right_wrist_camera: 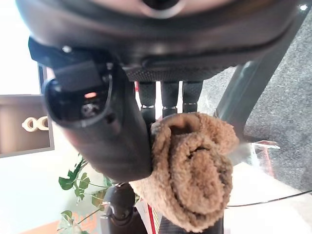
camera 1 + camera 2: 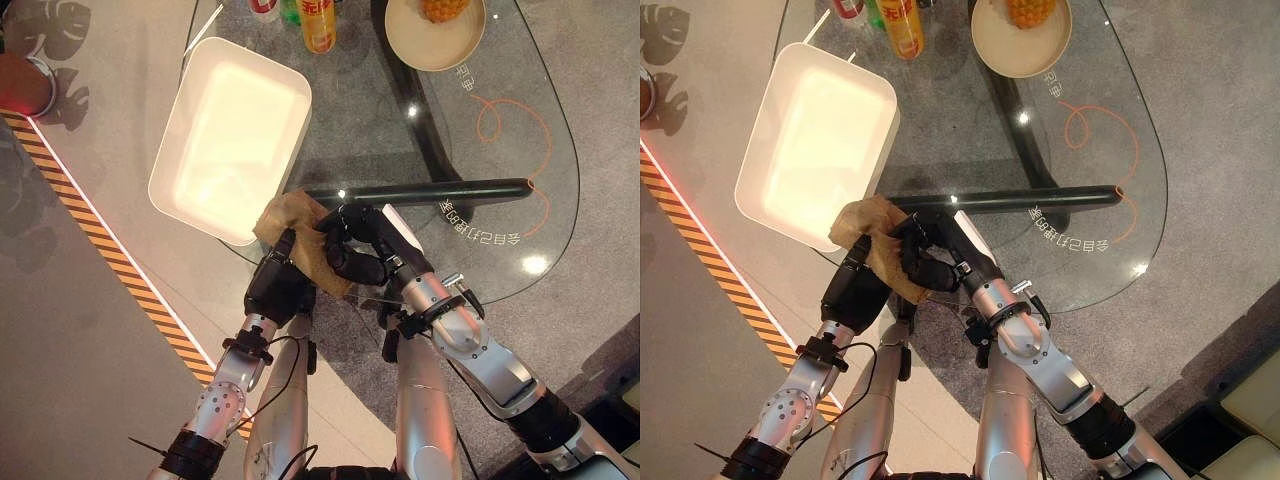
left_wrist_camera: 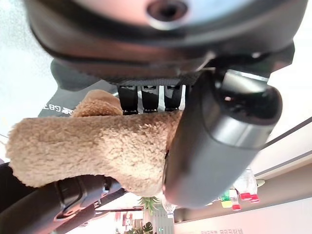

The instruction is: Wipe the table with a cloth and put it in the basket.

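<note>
Both the left hand (image 2: 275,285) and right hand (image 2: 355,250) clench fingers on a fuzzy tan cloth (image 2: 300,235) beside the rectangular white basket (image 2: 180,175), over the glass surface (image 2: 500,130).

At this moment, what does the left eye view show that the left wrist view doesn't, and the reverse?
Left eye view alone: the white basket on the glass table, a bowl and bottles at the far edge, and both hands meeting at the near edge, the right hand beside the left.

Left wrist view alone: a close look at the cloth's fleecy pile, with the left hand's thumb pressed against it.

Both: the brown cloth gripped by the left hand.
</note>
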Robot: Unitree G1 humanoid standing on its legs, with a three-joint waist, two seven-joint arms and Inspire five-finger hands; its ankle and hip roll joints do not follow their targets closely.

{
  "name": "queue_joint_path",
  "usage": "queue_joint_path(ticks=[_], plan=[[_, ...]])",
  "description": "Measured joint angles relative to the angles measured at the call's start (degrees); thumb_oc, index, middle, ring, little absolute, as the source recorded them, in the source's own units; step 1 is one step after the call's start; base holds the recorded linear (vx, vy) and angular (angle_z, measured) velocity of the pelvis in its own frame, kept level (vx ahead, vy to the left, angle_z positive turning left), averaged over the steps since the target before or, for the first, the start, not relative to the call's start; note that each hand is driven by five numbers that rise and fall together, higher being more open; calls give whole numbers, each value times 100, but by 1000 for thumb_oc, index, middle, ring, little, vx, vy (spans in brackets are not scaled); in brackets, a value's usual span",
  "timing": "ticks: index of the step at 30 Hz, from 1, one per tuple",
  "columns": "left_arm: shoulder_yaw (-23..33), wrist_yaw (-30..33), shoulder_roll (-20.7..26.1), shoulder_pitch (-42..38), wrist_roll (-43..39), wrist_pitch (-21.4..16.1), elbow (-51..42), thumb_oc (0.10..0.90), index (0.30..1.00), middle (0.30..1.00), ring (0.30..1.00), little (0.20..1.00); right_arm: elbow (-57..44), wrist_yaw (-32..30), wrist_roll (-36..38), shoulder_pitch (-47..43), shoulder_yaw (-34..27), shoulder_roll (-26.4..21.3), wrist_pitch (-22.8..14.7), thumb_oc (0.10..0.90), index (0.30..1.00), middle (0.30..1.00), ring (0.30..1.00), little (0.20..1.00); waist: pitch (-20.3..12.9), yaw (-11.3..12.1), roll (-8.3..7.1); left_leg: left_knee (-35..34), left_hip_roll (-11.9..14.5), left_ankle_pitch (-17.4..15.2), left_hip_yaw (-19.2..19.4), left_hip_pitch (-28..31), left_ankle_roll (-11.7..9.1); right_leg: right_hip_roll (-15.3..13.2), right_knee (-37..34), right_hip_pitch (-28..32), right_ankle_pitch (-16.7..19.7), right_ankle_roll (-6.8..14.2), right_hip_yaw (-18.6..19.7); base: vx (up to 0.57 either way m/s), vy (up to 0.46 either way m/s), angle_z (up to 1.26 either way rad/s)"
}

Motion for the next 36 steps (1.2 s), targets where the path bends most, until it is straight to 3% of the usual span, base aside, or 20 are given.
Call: queue_joint_path(ticks=[9,29,36], plan=[[-13,2,-49,42,-5,9,1,100,300,300,300,200,-4,-501,-6,15,-398,94,-19,800,900,900,900,900,-2,-2,-5,4,1,0,0,3,0,0,1,3,15,-21,1,0,0,0],[26,-230,-90,30,255,-12,-1,100,300,300,300,200,39,-741,-127,543,-760,72,-5,800,900,900,900,900,4,-38,-49,-9,3,-2,5,3,2,3,-15,3,4,-3,6,0,2,0],[227,-435,-22,25,937,-452,-2,100,300,300,300,200,277,-659,-121,688,-769,77,100,800,900,900,900,900,4,-170,-80,-25,2,-9,19,8,12,2,-39,2,23,-20,19,8,45,-1]])
